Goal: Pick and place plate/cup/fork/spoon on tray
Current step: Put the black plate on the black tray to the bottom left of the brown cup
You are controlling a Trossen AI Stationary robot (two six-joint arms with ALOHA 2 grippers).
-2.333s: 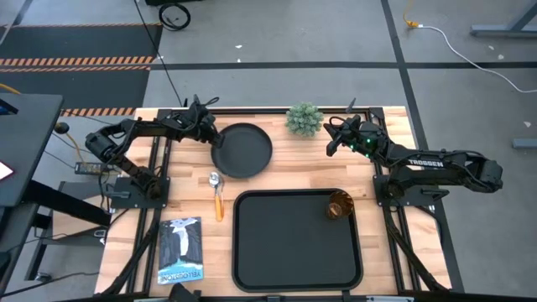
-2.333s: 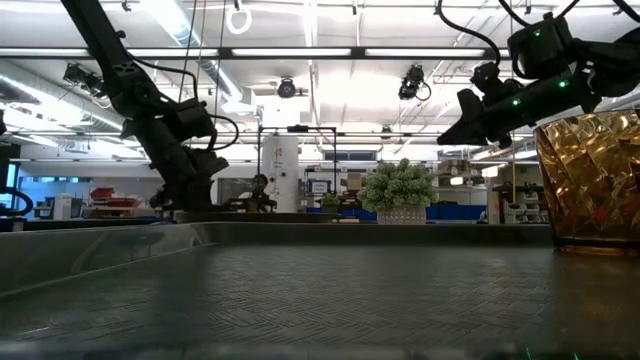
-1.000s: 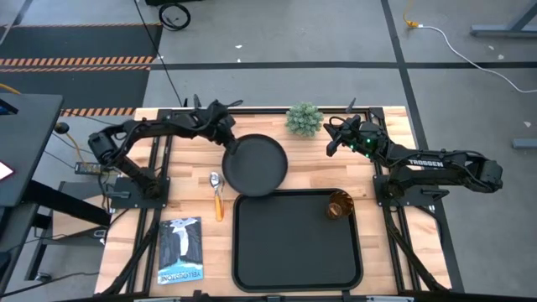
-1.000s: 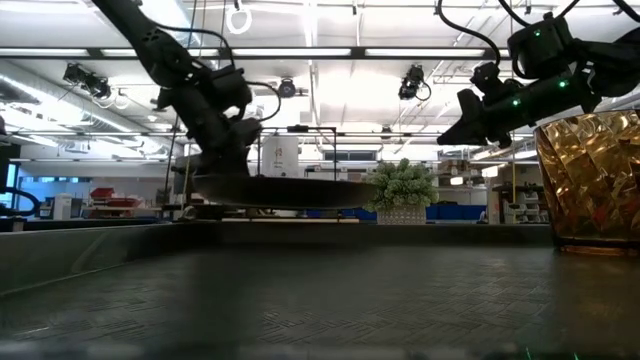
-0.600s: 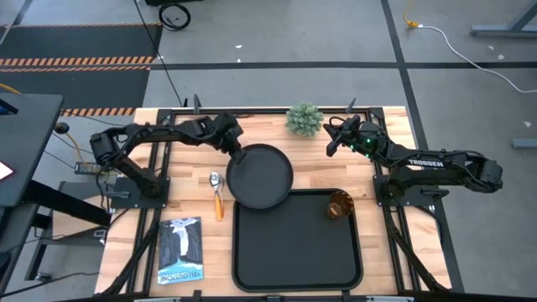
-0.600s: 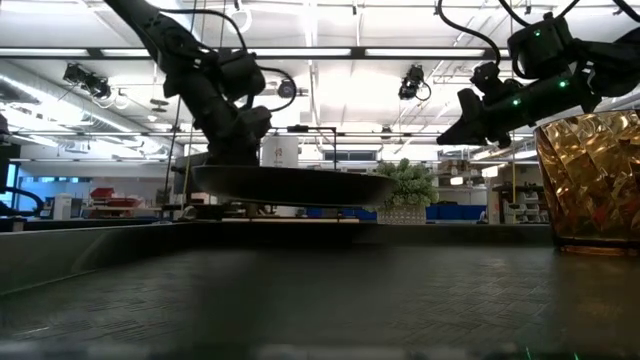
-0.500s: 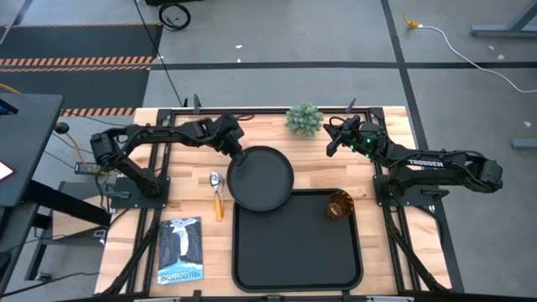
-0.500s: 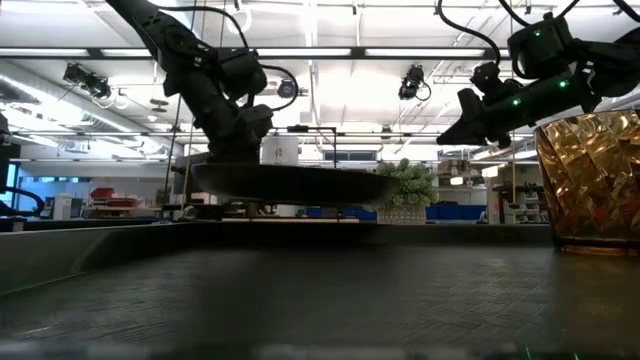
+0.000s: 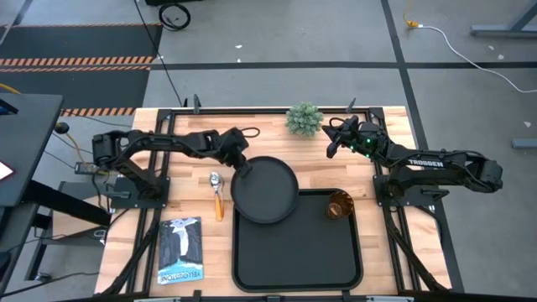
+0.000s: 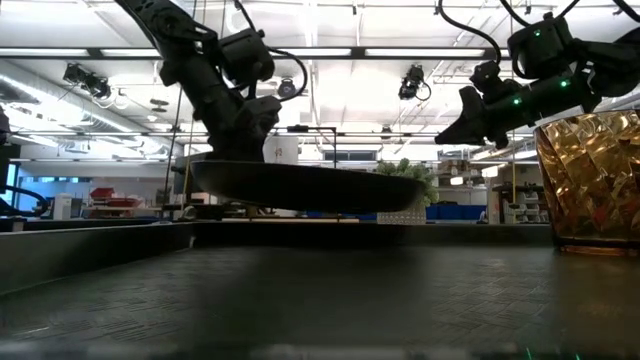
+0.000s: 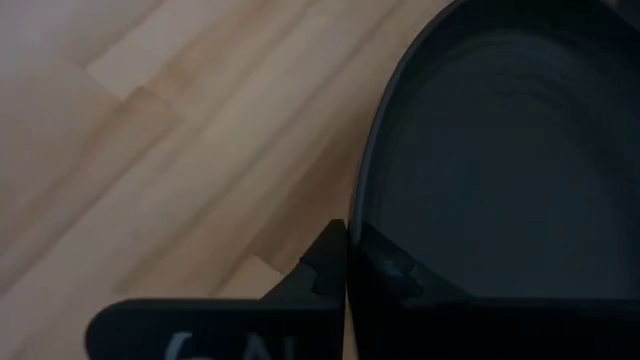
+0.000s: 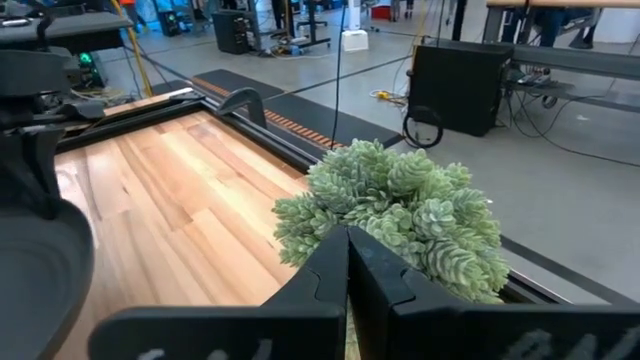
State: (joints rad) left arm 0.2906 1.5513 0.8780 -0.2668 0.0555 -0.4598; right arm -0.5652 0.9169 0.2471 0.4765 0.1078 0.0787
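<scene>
The round black plate hangs above the table, its near part over the far left corner of the black tray. My left gripper is shut on the plate's far left rim. The amber cup stands on the tray's far right corner. The spoon lies flat on the table left of the tray. The fork is hidden or out of view. My right gripper is shut and empty, raised near the green plant. My left gripper pinches the plate's rim at its far left side, one finger outside the rim and one finger inside it. The fingers come from the table's left and far side. The plate hangs about level, clear of table and tray.
A green plant stands at the table's far edge. A printed booklet lies at the near left corner. Most of the tray's floor is bare.
My left gripper has carried the plate toward the table's right and near edges, from bare wood to partly over the tray's far left corner. The plate stays level and lifted. My right arm has kept still.
</scene>
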